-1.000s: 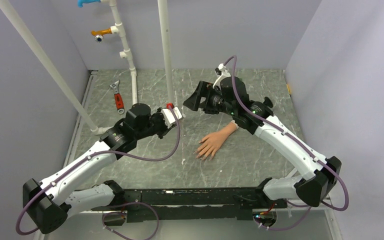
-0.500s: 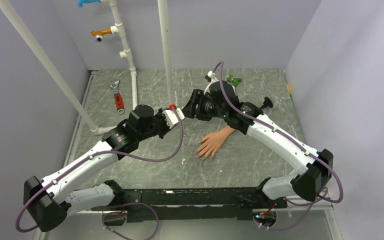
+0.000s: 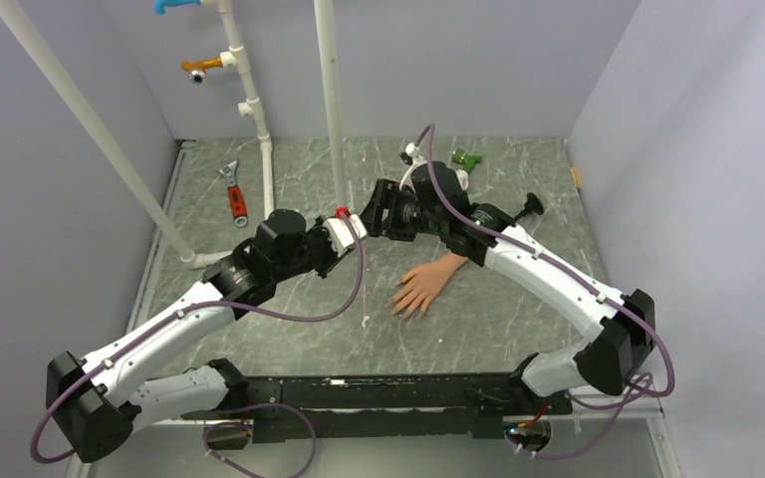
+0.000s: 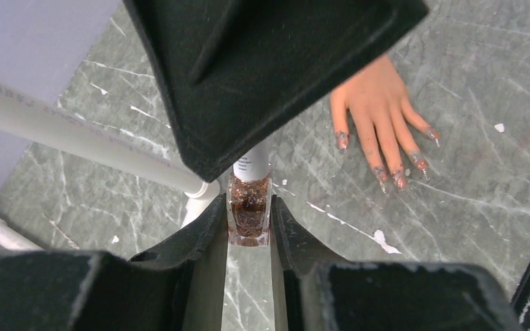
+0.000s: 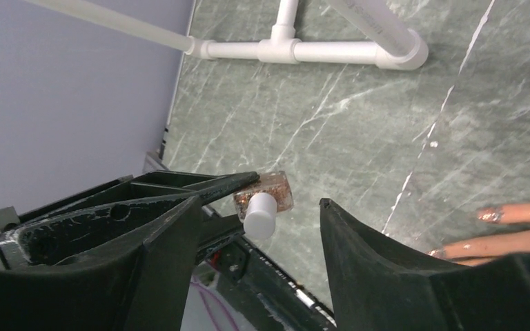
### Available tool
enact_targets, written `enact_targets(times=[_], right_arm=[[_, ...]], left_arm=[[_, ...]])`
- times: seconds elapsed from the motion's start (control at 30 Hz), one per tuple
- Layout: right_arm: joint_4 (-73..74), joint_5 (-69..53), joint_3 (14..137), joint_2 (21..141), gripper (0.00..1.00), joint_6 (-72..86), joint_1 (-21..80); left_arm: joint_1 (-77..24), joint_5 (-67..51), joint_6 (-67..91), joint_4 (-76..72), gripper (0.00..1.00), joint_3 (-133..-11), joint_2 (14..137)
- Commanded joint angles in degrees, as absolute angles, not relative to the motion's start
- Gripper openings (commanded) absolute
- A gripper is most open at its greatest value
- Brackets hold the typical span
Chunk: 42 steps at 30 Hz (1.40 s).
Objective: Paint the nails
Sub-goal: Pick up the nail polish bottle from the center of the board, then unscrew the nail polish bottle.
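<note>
Nearest us, low-centre of the top view, the mannequin hand (image 3: pixel 423 284) lies flat on the table (image 3: pixel 458 339), back up, digits spread toward the lower left. Its nails (image 4: pixel 398 178) show best at the upper right of the left wrist view. Each tip carries a dark glittery patch, so we judge some polish is already on. Coverage looks uneven, & we can't tell if any nail counts as finished.

Just beyond, mid-frame, the two arms meet above the table. The left fingers (image 4: pixel 248 231) are clamped on the polish bottle (image 4: pixel 250 207), its glass body pinched btw them, its white cap (image 5: pixel 260 214) pointing at the other arm. The right fingers (image 5: pixel 259 205) stand apart, one each side of the cap w/ a gap on both sides, so no grip yet.

Our reading: bottle lifted & presented, cap on, brush not out. Left to do: close on the cap, unscrew, draw the brush, carry it down to the nails.

Farthest back: a red-handled wrench (image 3: pixel 234 196) upper left, white pipes (image 3: pixel 331 100) top centre, a small green item (image 3: pixel 468 157).
</note>
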State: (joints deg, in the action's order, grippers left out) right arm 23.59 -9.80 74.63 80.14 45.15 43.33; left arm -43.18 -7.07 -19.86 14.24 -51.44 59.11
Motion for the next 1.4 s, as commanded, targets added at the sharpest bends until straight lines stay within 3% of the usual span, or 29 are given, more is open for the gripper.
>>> enact_targets(times=[0.0, 0.23, 0.5, 0.97, 1.23, 1.37], right_arm=[[16.5, -9.8, 72.7, 77.3, 0.70, 40.4, 43.5], [9.1, -4.6, 67.9, 72.0, 0.74, 34.9, 43.5], [-2.8, -7.2, 60.5, 67.5, 0.66, 35.6, 43.6], [-6.7, -11.6, 60.5, 70.2, 0.51, 31.5, 45.7], [-8.3, -10.3, 59.5, 69.5, 0.38, 29.0, 46.6], [-9.4, -10.8, 58.7, 69.3, 0.23, 27.9, 46.7]], left_arm=[[-43.5, -10.0, -15.4, 12.4, 0.00, -54.4, 59.7], [-42.7, -13.6, -9.4, 11.2, 0.00, -55.8, 59.2], [-39.5, -19.5, -2.6, 9.1, 0.00, -56.8, 58.1], [-37.1, -24.8, 2.3, 5.7, 0.00, -56.0, 57.1], [-34.7, -28.8, 5.9, 2.0, 0.00, -54.7, 55.8], [-33.6, -31.2, 6.5, 0.9, 0.00, -54.3, 55.3]])
